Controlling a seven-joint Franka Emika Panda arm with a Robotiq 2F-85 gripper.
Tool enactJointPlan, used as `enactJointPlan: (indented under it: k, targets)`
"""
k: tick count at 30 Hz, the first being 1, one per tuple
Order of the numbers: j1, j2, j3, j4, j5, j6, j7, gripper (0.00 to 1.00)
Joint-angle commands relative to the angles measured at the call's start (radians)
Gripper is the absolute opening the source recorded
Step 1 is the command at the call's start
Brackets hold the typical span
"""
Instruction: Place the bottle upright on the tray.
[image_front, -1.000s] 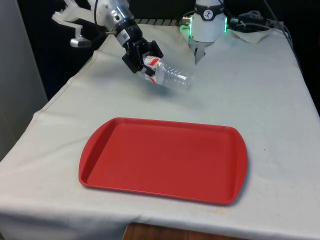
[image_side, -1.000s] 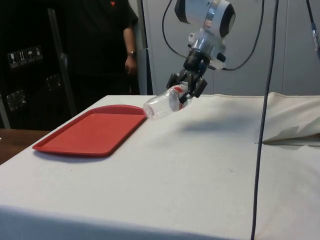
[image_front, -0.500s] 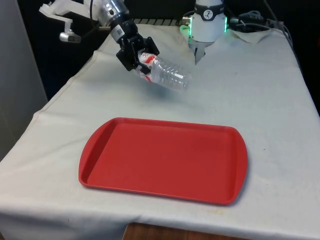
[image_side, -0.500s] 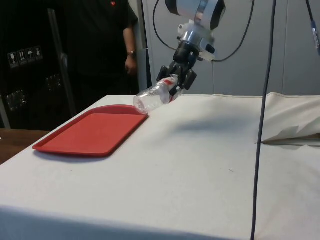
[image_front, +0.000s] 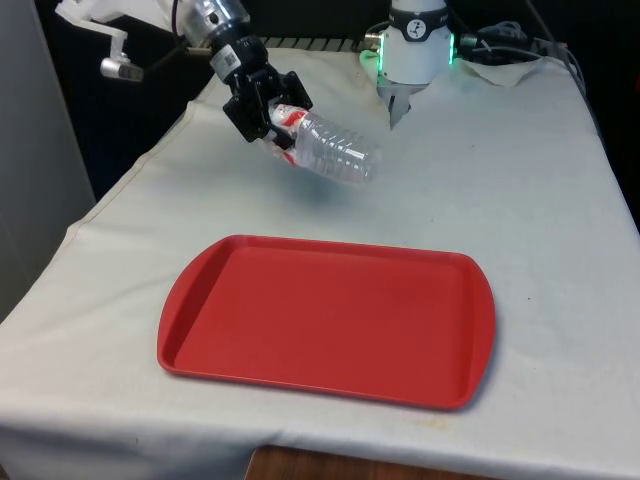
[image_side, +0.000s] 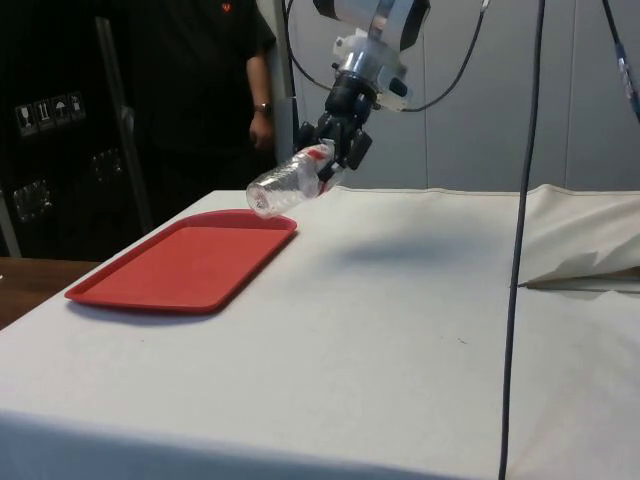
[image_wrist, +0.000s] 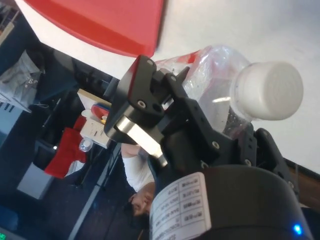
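Observation:
A clear plastic bottle (image_front: 330, 150) with a red-and-white label and a white cap (image_wrist: 270, 91) hangs in the air, lying nearly sideways with its base tilted down. My gripper (image_front: 268, 117) is shut on its neck end. In the side view the bottle (image_side: 283, 183) hovers just above the far edge of the red tray (image_side: 180, 262). The red tray (image_front: 330, 318) lies flat on the cloth nearer the front view's camera, with nothing on it. A corner of the tray (image_wrist: 110, 22) shows past the fingers (image_wrist: 150, 107) in the wrist view.
A person (image_side: 215, 90) in dark clothes stands beyond the tray beside dark cabinets. The robot's base (image_front: 415, 50) stands at the table's far end. Crumpled cloth (image_side: 585, 240) lies at the side view's right, and a cable (image_side: 520, 230) hangs down there.
My gripper has risen and moved towards the front view's left with the bottle. In the side view the bottle has travelled closer to the tray's edge.

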Motion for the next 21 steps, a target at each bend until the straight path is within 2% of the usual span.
enactJointPlan:
  k: [1, 2, 11, 13, 18, 19, 21]
  targets:
    - [0.000, 0.006, -0.001, 0.014, -0.009, -0.010, 0.010, 0.14]
    - [0.000, 0.003, 0.000, 0.006, -0.001, -0.003, 0.001, 0.14]
    - [-0.006, 0.043, -0.002, 0.078, -0.010, -0.045, 0.007, 0.14]
    - [-0.004, 0.045, -0.003, 0.079, -0.002, -0.041, 0.001, 0.14]
    - [-0.012, 0.084, -0.001, 0.135, -0.006, -0.072, 0.005, 0.14]
    - [-0.007, 0.076, -0.003, 0.121, -0.002, -0.061, 0.001, 0.14]
    - [-0.014, 0.103, 0.000, 0.162, -0.005, -0.082, 0.006, 0.14]
